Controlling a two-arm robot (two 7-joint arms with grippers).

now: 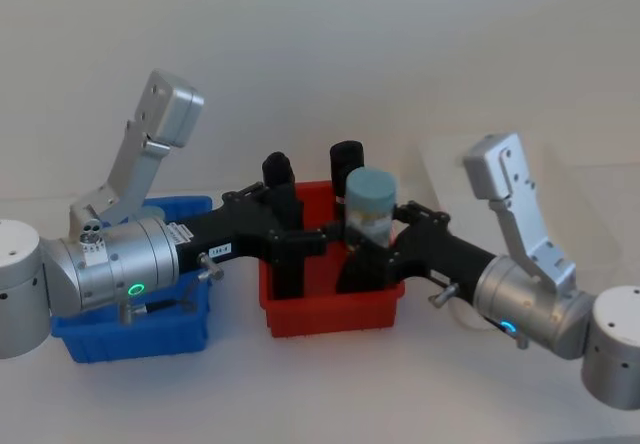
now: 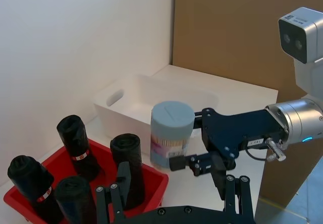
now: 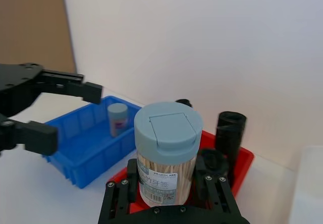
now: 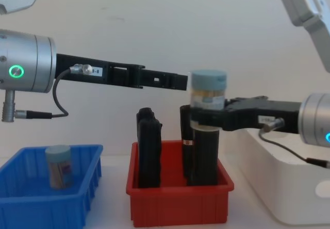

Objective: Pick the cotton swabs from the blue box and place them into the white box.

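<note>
A tub of cotton swabs (image 1: pixel 370 204) with a pale grey-blue lid hangs upright above the red bin (image 1: pixel 330 316). My right gripper (image 1: pixel 366 242) is shut on its lower half, and the same tub (image 3: pixel 165 156) fills the middle of the right wrist view. My left gripper (image 4: pixel 181 82) reaches across from the left, level with the tub's lid and just short of it. Its fingers (image 3: pixel 87 89) stand open with nothing between them. A second tub of cotton swabs (image 4: pixel 58 166) stands in the blue box (image 4: pixel 31 208). The white box (image 4: pixel 289 187) sits at the right.
Several tall black cylinders (image 4: pixel 149 149) stand in the red bin between the blue box and the white box, right under the held tub. A plain white wall rises close behind the boxes. Brown board (image 2: pixel 227 32) stands beyond the white box (image 2: pixel 126 103).
</note>
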